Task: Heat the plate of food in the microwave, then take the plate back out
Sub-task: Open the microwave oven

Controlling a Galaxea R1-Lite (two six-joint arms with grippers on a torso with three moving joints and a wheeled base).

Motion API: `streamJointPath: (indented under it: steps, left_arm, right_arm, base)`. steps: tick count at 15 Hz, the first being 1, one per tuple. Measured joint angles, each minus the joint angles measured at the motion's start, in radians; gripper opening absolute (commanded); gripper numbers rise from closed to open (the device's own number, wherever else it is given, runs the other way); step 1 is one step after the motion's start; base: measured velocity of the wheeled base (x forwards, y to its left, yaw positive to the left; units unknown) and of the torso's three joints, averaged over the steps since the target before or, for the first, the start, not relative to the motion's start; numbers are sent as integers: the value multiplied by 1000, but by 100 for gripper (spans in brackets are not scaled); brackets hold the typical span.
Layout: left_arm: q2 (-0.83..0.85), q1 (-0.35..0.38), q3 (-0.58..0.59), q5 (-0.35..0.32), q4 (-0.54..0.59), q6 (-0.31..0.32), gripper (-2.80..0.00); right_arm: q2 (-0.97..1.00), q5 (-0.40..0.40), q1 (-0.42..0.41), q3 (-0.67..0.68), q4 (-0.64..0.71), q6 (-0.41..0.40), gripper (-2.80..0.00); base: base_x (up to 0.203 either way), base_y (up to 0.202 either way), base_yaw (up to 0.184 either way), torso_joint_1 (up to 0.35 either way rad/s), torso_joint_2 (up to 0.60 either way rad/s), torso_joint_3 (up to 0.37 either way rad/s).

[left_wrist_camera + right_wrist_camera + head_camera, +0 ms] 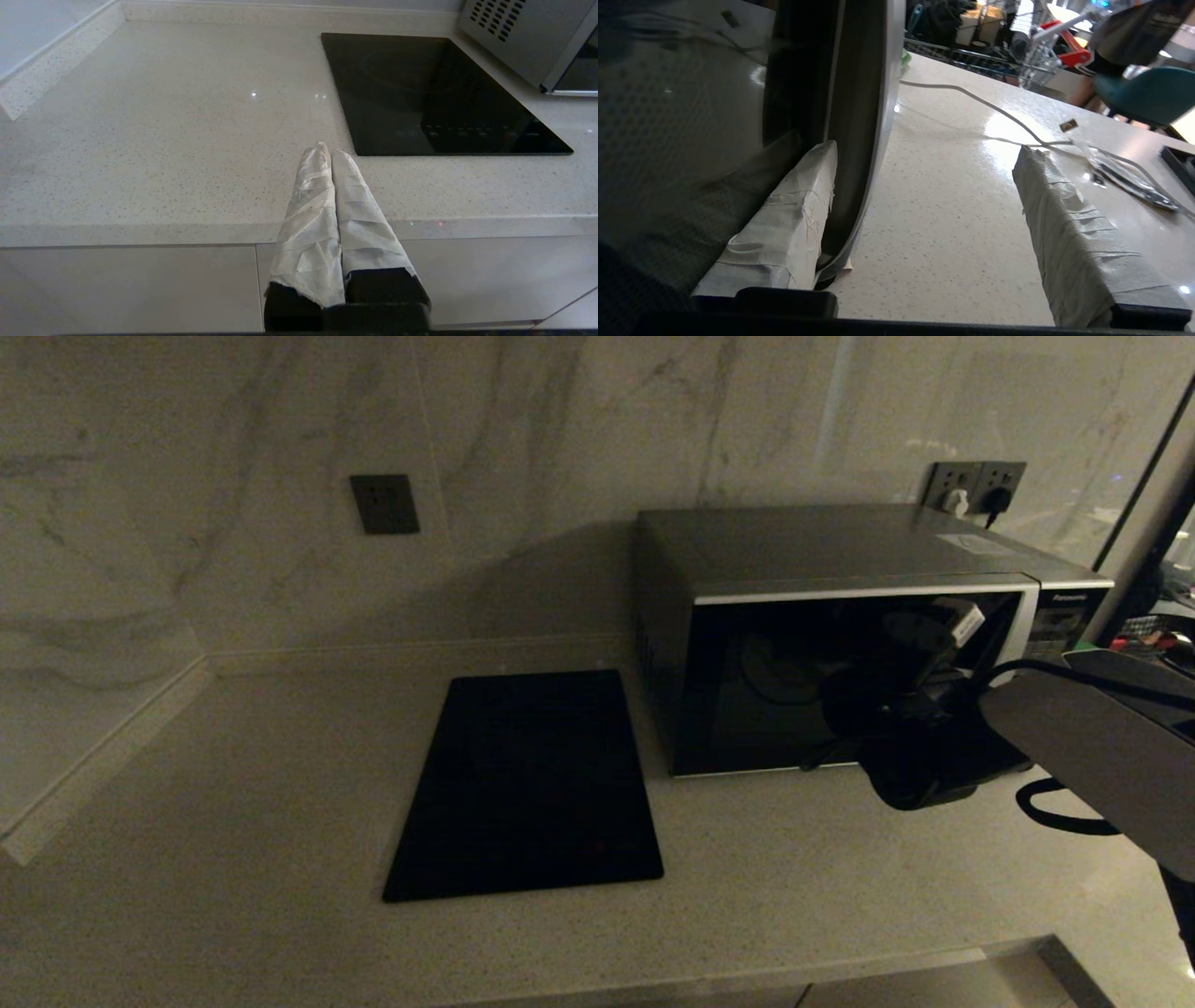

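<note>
Flanking microwave point(850, 116) handle band: right fingers point(784, 224)

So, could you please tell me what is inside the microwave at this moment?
The microwave door is dark glass. Behind it, only a faint round shape shows. Whether the plate of food is there cannot be seen. The open right gripper blocks part of the door.

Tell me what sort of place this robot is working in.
Most likely a home-style kitchen: a pale speckled countertop against marble-look walls, a flat black cooktop set on it, and a silver microwave plugged into a wall socket.
</note>
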Motion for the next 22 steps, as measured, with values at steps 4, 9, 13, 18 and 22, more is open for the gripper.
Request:
streamJointPath:
  steps: [4, 9, 13, 18, 22]
  left_arm:
    - [0, 0, 0, 0, 1, 0, -280]
    - [0, 0, 0, 0, 1, 0, -280]
    - [0, 0, 0, 0, 0, 0, -280]
    - [0, 0, 0, 0, 0, 0, -280]
    - [0, 0, 0, 0, 0, 0, -280]
  right_arm:
    - [31, 1, -11, -47, -3, -15, 0]
    - [30, 11, -14, -33, -12, -17, 0]
    - [9, 18, -13, 50, -70, -21, 0]
    - [-23, 13, -13, 109, -88, -33, 0]
    - [-34, 11, -27, 111, -89, -34, 0]
  base:
    - [0, 0, 0, 0, 0, 0]
    - [0, 0, 0, 0, 0, 0]
    - [0, 0, 0, 0, 0, 0]
    - [0, 0, 0, 0, 0, 0]
    - [0, 0, 0, 0, 0, 0]
